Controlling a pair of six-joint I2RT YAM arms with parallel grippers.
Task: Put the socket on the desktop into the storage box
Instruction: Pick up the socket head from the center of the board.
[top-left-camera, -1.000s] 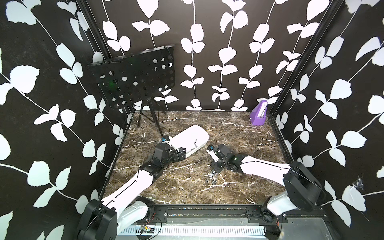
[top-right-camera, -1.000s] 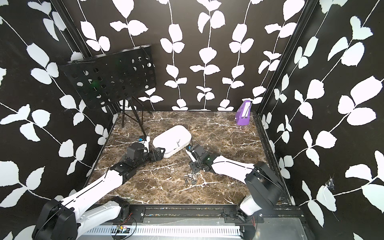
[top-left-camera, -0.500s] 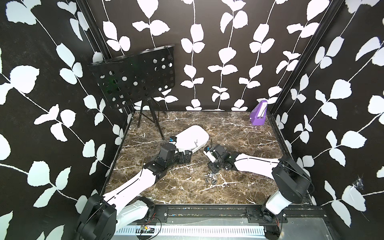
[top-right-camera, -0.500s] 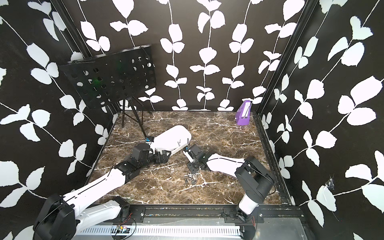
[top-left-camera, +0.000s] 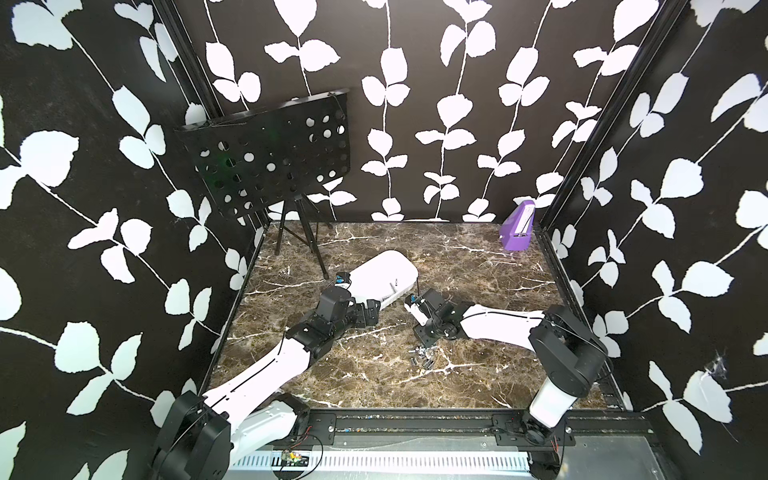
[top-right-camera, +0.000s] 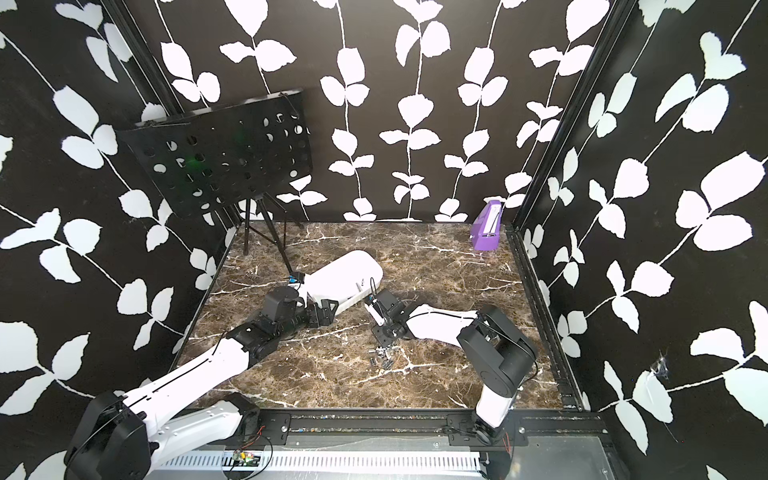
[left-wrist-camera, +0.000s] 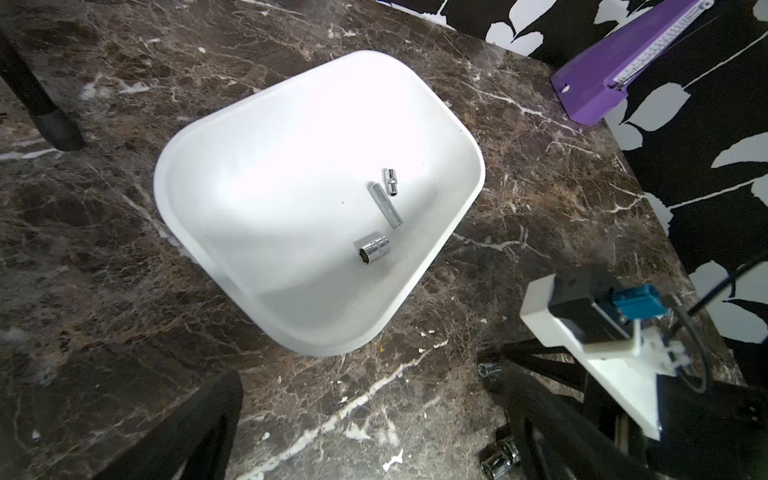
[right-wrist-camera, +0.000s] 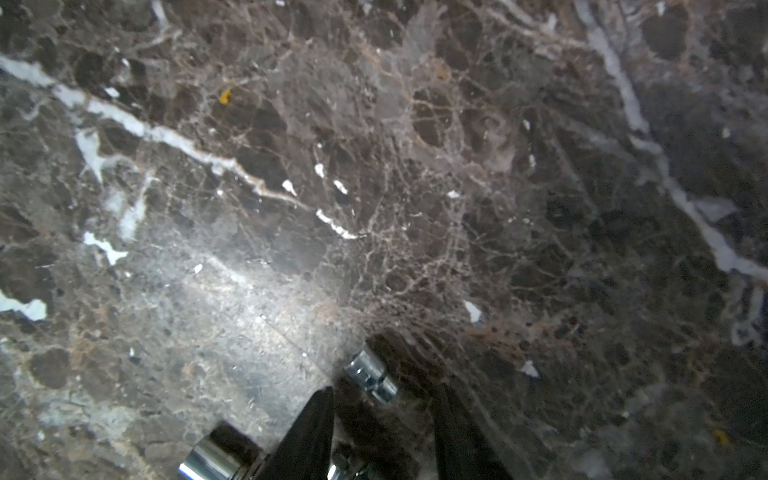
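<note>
White storage box (left-wrist-camera: 266, 166), three chrome sockets (left-wrist-camera: 374, 248) inside

Bare worktop (top-left-camera: 478, 266) is lying open between the storage box (top-left-camera: 374, 266) and the purple box (top-left-camera: 517, 230) in the far right corner. The black stand (top-left-camera: 270, 162) is planting its legs just beside the storage box's far left side. The left arm (top-left-camera: 266, 374) and right arm (top-left-camera: 498, 324) are crossing the near middle, flanking the loose sockets (top-left-camera: 422, 359).

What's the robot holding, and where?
Nothing. The right end effector is open, its tips beside a socket on the desktop; the left end effector is empty.
</note>
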